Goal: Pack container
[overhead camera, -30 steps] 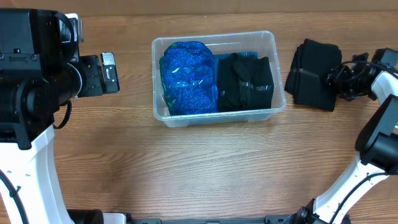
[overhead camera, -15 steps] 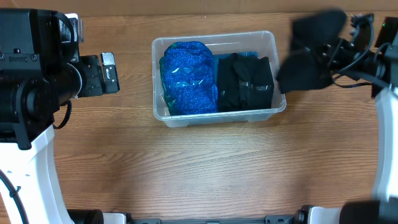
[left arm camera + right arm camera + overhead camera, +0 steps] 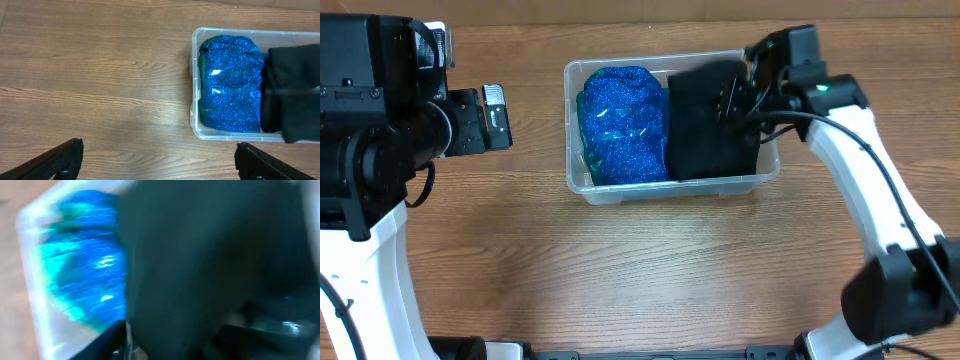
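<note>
Container (image 3: 620,192) holds one blue bundle (image 3: 623,125); right tool (image 3: 738,102) grips one black cloth (image 3: 702,125); left tool (image 3: 157,149) wide

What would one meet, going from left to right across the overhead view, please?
left gripper → container left wall → blue bundle → black cloth → right arm

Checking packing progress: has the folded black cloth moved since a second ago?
Yes: the black cloth went leftward, from the table right of the container to over its right half.
</note>
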